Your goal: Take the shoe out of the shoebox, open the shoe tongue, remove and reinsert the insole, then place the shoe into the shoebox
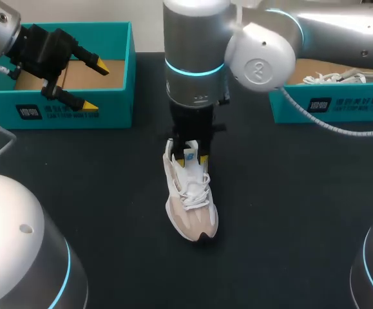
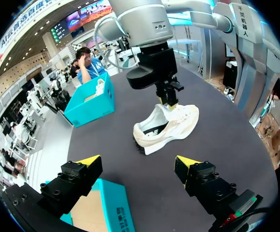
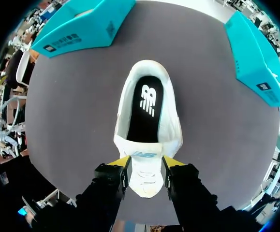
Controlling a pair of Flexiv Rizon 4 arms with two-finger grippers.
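Note:
A beige and white shoe (image 1: 189,199) stands on the dark table's middle, toe toward me, also seen in the left wrist view (image 2: 166,128). From the right wrist view I look down into the shoe (image 3: 147,67), where a black insole (image 3: 147,106) lies. My right gripper (image 3: 144,166) comes straight down on the shoe tongue (image 3: 144,155), with a yellow-tipped finger pressed on each side of it. The head view shows the same gripper (image 1: 191,159) at the tongue. My left gripper (image 1: 91,84) hovers open over the left shoebox (image 1: 64,109), holding nothing (image 2: 137,164).
A second teal shoebox (image 1: 328,106) at the back right holds another white shoe (image 1: 331,78). The left shoebox (image 2: 108,198) shows a bare cardboard floor. In the right wrist view, both boxes (image 3: 81,29) (image 3: 256,53) flank the far side beyond the shoe.

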